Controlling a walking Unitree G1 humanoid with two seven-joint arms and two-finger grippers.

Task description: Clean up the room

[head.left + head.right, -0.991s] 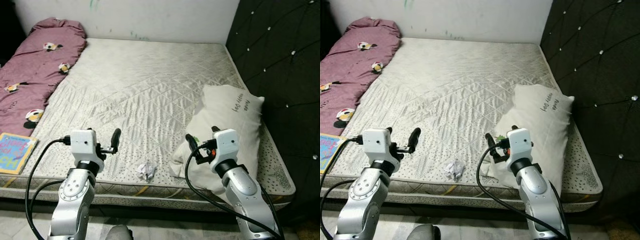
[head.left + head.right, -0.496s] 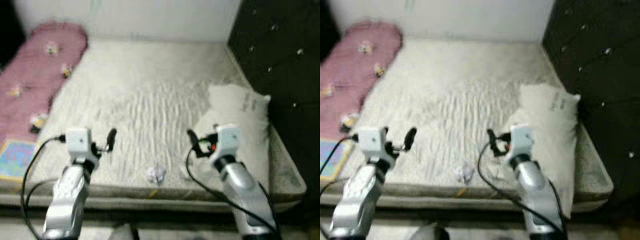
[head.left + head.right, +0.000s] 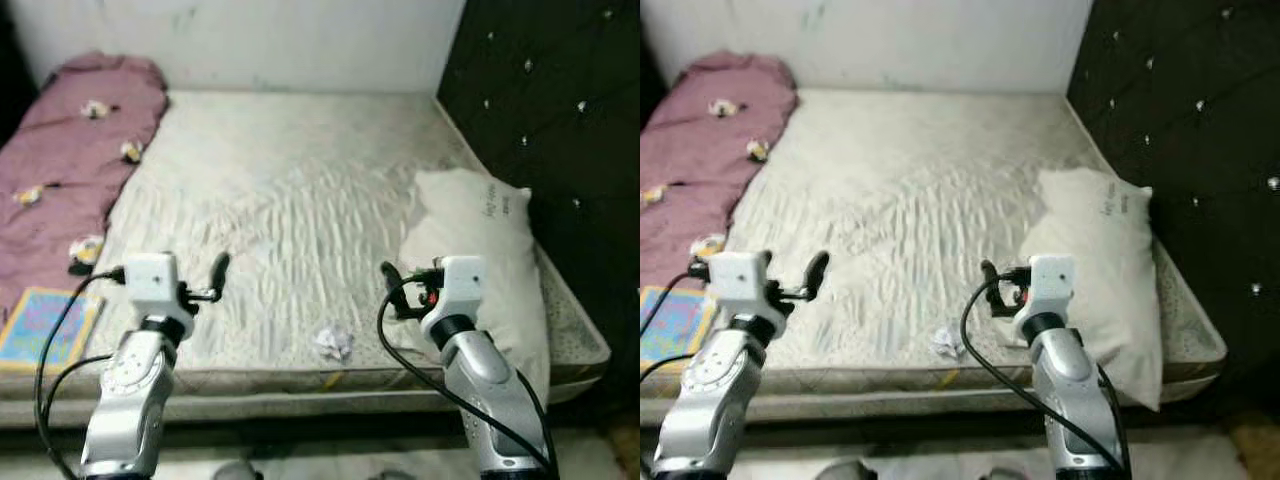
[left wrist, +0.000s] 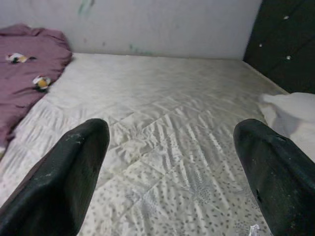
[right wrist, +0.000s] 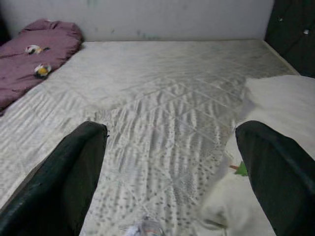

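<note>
A bare quilted mattress (image 3: 290, 190) fills the scene, with a crumpled ball of paper (image 3: 334, 342) lying near its close edge, between the two raised arms. The left gripper (image 4: 167, 162) and the right gripper (image 5: 172, 167) both hover above the near edge of the bed with fingers spread wide apart, holding nothing. A white pillow (image 3: 480, 260) lies along the right side by a dark tufted headboard (image 3: 540, 110), a purple blanket (image 3: 70, 150) along the far left, and a colourful book (image 3: 45, 325) at the near left.

Bare mattress (image 3: 300, 190) between pillow (image 3: 480, 240) and purple blanket (image 3: 70, 150).
</note>
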